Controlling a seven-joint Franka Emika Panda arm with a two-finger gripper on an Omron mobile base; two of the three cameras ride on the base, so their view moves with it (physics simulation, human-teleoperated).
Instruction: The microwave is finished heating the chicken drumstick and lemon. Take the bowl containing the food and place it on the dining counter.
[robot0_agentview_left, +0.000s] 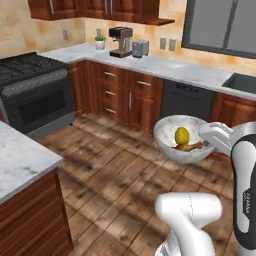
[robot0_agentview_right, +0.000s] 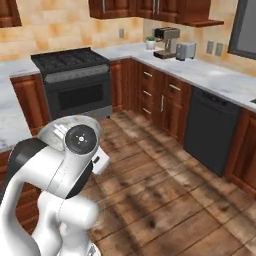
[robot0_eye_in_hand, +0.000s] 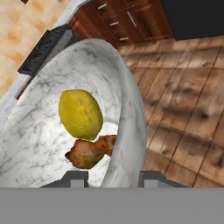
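In the hand view we see the gripper (robot0_eye_in_hand: 113, 175) with its 2 dark finger tips either side of the near wall of the bowl (robot0_eye_in_hand: 127, 109): 1 tip sits inside the bowl, the other outside, and the marbled rim rises between them. The jaws look pressed onto that wall, pinching it, though the grey band hides their lower part. Just past the inner tip lies the chicken drumstick (robot0_eye_in_hand: 89, 151), touching the lemon (robot0_eye_in_hand: 81, 113), which rests above it near the bowl's middle.

In the left base view we find the bowl (robot0_agentview_left: 167, 137) held in the air above the wood floor (robot0_agentview_left: 110, 170), tilted so its opening faces the camera, with the lemon (robot0_agentview_left: 182, 134) and the drumstick (robot0_agentview_left: 189, 147) against its lower side and the white hand at its right rim. The dining counter (robot0_agentview_left: 20, 160) lies at lower left, well apart from the bowl. Farther off stand the black stove (robot0_agentview_left: 35, 90), the dishwasher (robot0_agentview_left: 186, 100) and, on the back worktop, a coffee machine (robot0_agentview_left: 121, 41).
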